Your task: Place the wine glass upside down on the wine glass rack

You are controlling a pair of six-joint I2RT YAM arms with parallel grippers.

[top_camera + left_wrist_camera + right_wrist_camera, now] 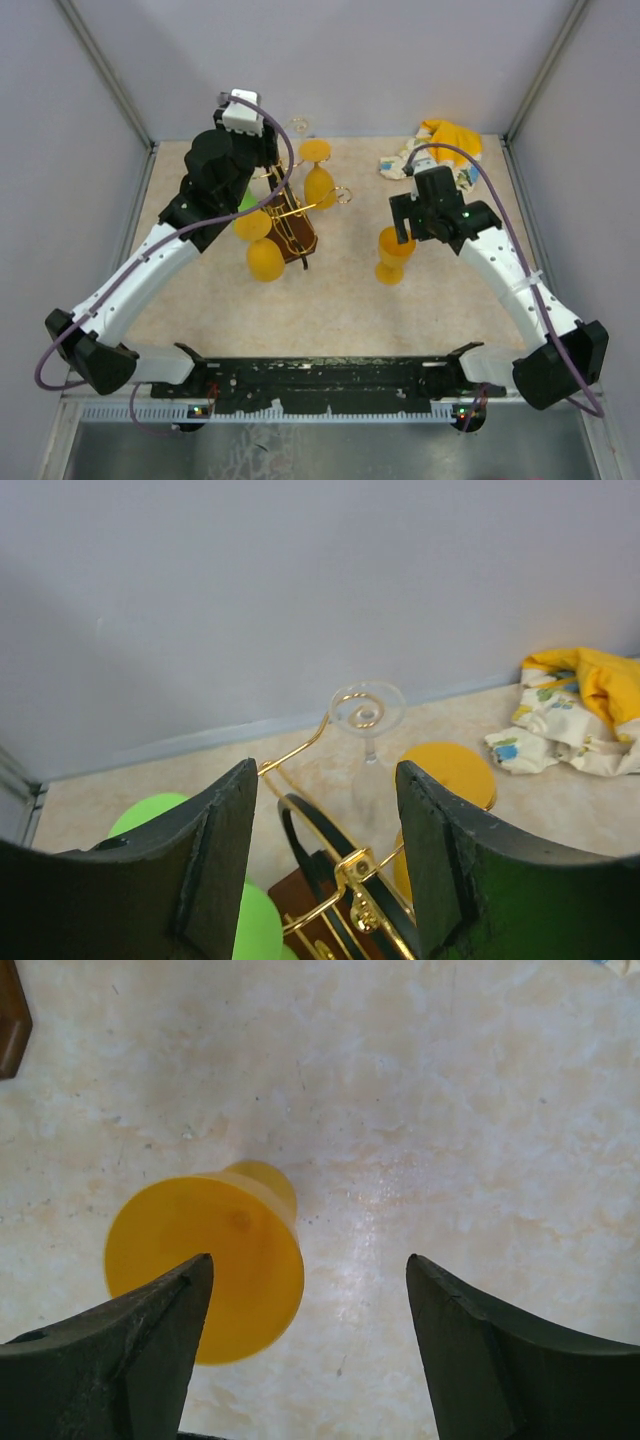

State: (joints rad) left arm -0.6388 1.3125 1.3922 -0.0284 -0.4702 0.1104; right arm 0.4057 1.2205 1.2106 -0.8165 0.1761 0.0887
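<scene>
Wine glass (394, 250) of orange plastic stands alone on the table (340, 300), to the right of the rack (298, 238), with the right gripper (308, 1260) poised above it.

The right gripper's jaws are wide and hold nothing. The glass sits toward one jaw rather than squarely between them, so the pick-up appears to be the step in hand. Next, the jaws likely need centring on the glass, closing, then a flip before hanging. The left gripper (325, 768) hovers over the rack, jaws apart and empty. Count: one free wine glass. On the rack are what look like two hung orange glasses (320, 185), one green glass (150, 818) and one clear glass (367, 712). One rack, one crumpled cloth (445, 145) at the far right.
</scene>
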